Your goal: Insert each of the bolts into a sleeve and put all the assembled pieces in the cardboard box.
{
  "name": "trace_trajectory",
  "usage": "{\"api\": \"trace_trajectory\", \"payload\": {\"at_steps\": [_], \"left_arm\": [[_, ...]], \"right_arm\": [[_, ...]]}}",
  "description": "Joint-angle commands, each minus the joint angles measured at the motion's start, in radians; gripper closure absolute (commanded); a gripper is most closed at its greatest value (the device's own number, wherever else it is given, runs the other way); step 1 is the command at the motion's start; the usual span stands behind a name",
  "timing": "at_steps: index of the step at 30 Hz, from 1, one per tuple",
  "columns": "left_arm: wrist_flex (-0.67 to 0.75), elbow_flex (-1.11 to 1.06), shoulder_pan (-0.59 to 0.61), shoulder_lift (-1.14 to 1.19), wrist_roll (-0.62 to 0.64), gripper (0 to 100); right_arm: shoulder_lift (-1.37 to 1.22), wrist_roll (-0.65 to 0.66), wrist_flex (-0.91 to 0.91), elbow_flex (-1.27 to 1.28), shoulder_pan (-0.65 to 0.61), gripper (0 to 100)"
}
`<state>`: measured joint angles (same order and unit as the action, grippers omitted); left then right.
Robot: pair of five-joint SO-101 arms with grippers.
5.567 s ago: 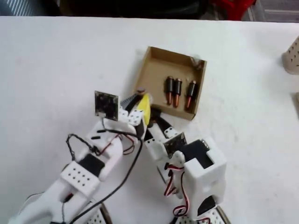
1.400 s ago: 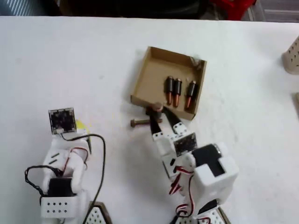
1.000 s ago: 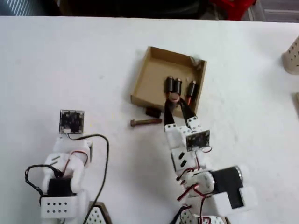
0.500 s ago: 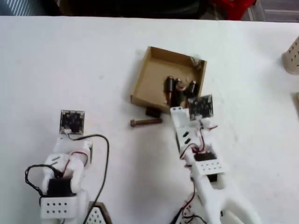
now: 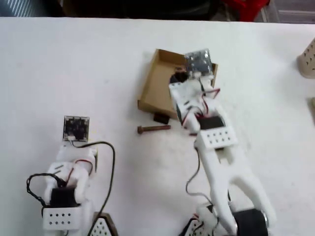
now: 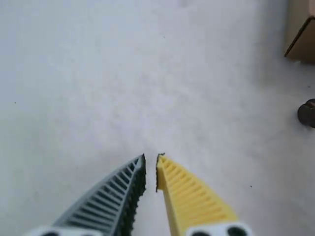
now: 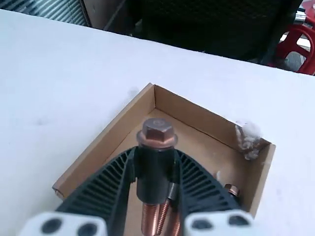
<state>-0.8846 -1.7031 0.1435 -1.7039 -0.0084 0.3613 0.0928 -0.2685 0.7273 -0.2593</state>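
Bolt-and-sleeve piece (image 7: 155, 169): copper bolt seated in a black sleeve, head up and thread sticking out below. It is held upright above the cardboard box (image 7: 189, 112), over the middle to far part of the box's floor and not touching it. Right end effector (image 7: 156, 156) pinches the sleeve from both sides, fingers tight on it. Another finished piece (image 7: 230, 190) lies on the box floor by the right wall; more copper thread shows behind the held piece, partly hidden, count unclear from here.

Outside the box, a loose bolt (image 5: 154, 129) lies flat on the bench (image 5: 74, 59) just off the box's near edge. A loose sleeve (image 5: 160, 118) sits between that bolt and the box wall, close to both.

Left end effector (image 6: 150, 169) hangs over bare bench well to the left of the box, fingers nearly pressed together with a thin slit at the tips, holding nothing.

Step in hand, as I judge it: dropping off this assembled piece. Next move calls for lowering it toward the box floor, into free space beside the pieces already there, then spreading the fingers and lifting clear of the walls. Task not finished after that, since one bolt and one sleeve on the bench remain unjoined, so one more assembly and drop-off looks needed.
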Motion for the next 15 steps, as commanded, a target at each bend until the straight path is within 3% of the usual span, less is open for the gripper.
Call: {"api": "trace_trajectory", "payload": {"at_steps": [1,15], "left_arm": [[-0.002,0.005,0.008,-0.018,-0.008,93],[0.003,0.005,0.008,-0.018,-0.009,93]], "right_arm": [[-0.177,-0.002,-0.041,-0.238,-0.010,98.1],[-0.822,-0.002,-0.366,-0.867,-0.002,98.1]]}}
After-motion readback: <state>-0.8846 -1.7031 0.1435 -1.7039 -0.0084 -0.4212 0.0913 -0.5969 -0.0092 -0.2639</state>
